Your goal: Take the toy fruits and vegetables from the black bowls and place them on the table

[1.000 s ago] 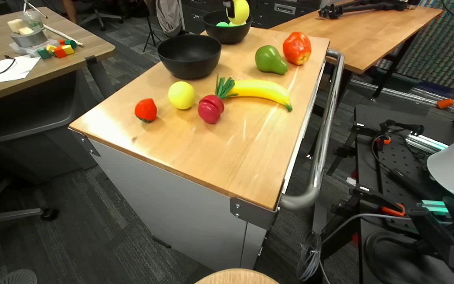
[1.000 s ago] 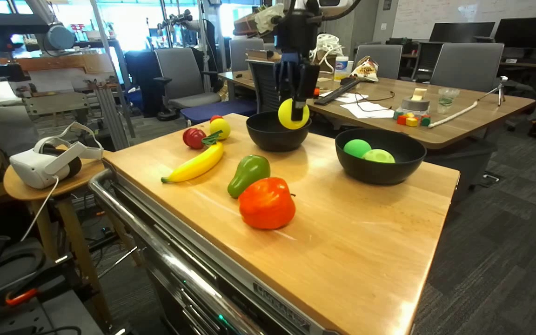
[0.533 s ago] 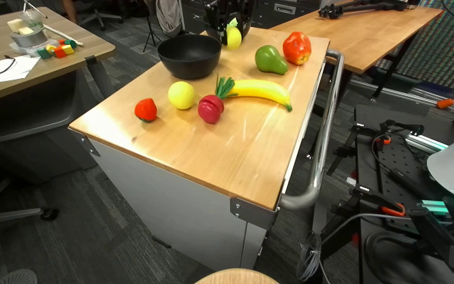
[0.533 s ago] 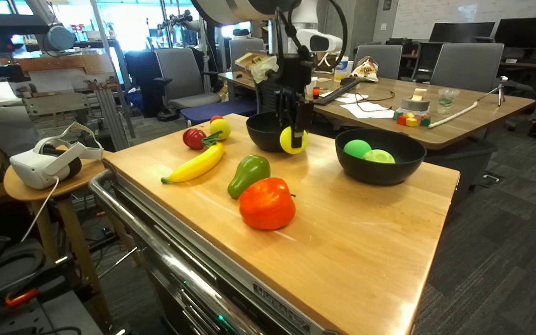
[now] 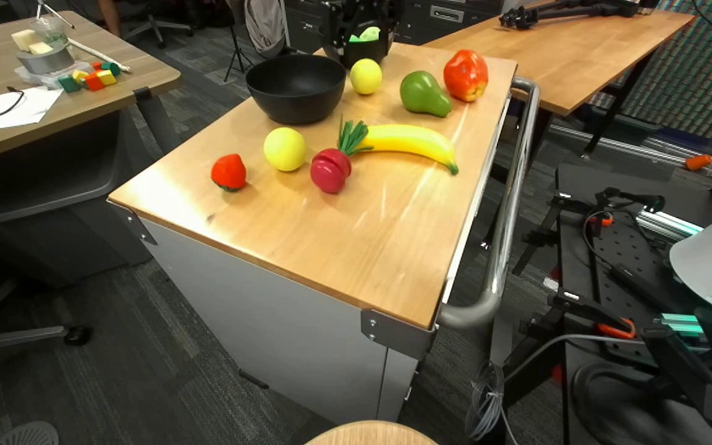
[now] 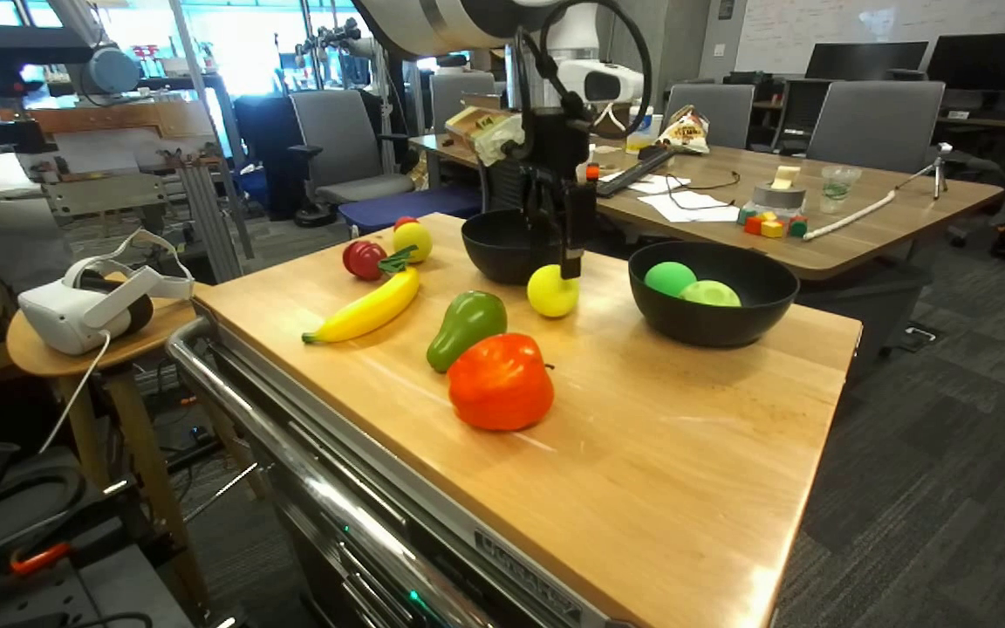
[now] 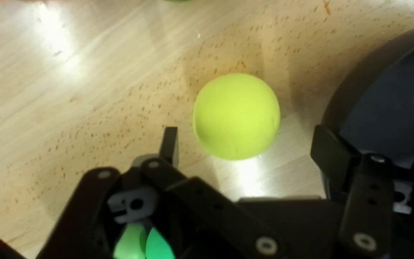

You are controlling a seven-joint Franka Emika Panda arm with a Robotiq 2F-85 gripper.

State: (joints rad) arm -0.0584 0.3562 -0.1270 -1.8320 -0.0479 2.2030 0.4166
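Note:
A yellow round fruit (image 7: 236,117) rests on the table (image 6: 659,410), beside a black bowl (image 6: 487,253) that shows nothing inside in the exterior view (image 5: 297,102). My gripper (image 7: 246,145) stands open just above this fruit, one finger on each side and a gap to both. The second black bowl (image 6: 712,324) holds a green round piece (image 6: 670,278) and a yellow-green one (image 6: 712,293). Elsewhere on the table lie a banana (image 6: 367,310), a green pear-like piece (image 6: 468,327), a red-orange pepper (image 6: 501,382), a radish (image 5: 330,171), another yellow fruit (image 5: 285,149) and a red strawberry (image 5: 228,172).
A metal bar handle (image 5: 513,204) runs along one long side of the table. In the wrist view the black bowl's wall (image 7: 347,82) is close to the right finger. A wooden desk (image 6: 825,222) with coloured blocks stands behind.
The yellow round fruit, held beside the bowl a second ago, has come down onto the table. My jaws have since opened and let go of it.

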